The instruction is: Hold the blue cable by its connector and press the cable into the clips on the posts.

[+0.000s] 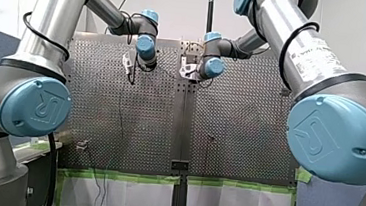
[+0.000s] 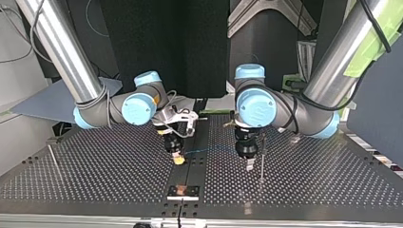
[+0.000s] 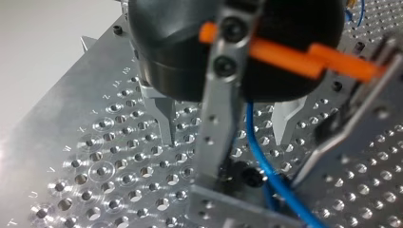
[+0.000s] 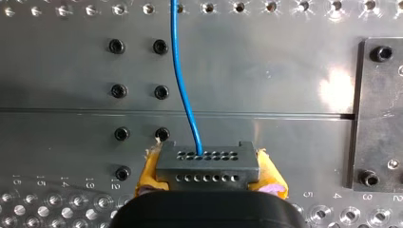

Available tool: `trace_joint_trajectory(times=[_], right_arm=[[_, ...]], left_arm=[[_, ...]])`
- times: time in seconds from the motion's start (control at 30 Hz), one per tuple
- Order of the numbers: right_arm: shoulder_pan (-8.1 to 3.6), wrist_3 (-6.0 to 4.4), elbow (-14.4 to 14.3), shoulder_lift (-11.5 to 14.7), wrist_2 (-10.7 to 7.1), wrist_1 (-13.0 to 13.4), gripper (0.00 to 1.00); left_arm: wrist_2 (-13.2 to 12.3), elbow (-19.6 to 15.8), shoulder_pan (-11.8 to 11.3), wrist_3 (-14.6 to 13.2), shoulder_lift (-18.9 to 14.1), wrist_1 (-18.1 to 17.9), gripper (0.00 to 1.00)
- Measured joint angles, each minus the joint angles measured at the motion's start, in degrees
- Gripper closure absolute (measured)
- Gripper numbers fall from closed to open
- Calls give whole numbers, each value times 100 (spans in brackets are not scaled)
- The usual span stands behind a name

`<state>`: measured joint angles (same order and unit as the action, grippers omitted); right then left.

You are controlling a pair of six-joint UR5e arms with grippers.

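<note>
My right gripper (image 4: 209, 184) — yellow pads clamped on the grey connector (image 4: 207, 164) (just left of centre in the top view). From it the blue cable (image 4: 183, 80) runs ahead over the table (image 4: 266, 66) to my left gripper (image 3: 223, 138) — fingers spread wide, gripping nothing, with the cable between them behind a post (image 3: 219, 99).

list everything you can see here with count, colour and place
cable: one, blue, running from the connector across the table
connector: one, grey, between the right claw's pads
posts: two clearly seen, thin metal, upright, one beside the left claw and one at the table's far left in the top view
table: one, grey metal, perforated
tape: green, along the table's near edge in the front view
arms: two, silver with blue joints, one from each side
left claw: one, black with metal fingers, open, by a post
right claw: one, yellow pads, shut on the connector
</note>
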<state>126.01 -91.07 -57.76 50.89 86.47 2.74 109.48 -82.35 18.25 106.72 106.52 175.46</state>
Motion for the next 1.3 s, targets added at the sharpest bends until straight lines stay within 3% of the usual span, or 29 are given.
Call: trace_joint_trajectory(times=[0.23,0.27,0.3,0.33,0.4,0.43,0.5,0.73,1.13,1.2,1.23,1.27,1.3], right_arm=[[-1,0,-1,16,-6,-4,100],[-1,0,0,22,-7,-4,100],[-1,0,-1,28,-7,-6,100],[-1,0,-1,32,-7,-7,100],[-2,0,-2,36,-7,-8,100],[-2,0,-3,38,-7,-8,100],[-3,0,-3,40,-9,-8,100],[-2,0,-3,35,-15,-13,100],[-2,0,-3,19,-16,-18,100],[-2,0,-4,17,-16,-18,100],[-2,0,-4,14,-16,-17,100],[-2,0,-3,12,-15,-17,100],[-1,0,-3,9,-16,-18,100]], left_arm=[[118,17,9,-148,2,7,0],[128,17,13,-175,2,6,33],[143,18,20,-205,3,2,47],[176,18,35,-255,3,-9,47],[225,19,61,-342,1,-48,80],[249,19,80,-407,1,-94,80],[268,19,109,-515,1,-178,100],[269,19,201,-851,-1,-340,100],[260,19,297,-1131,0,-378,97],[258,19,311,-1153,-1,-379,73],[257,19,319,-1159,1,-379,73],[257,19,325,-1161,1,-379,60],[258,19,330,-1163,1,-379,38]])
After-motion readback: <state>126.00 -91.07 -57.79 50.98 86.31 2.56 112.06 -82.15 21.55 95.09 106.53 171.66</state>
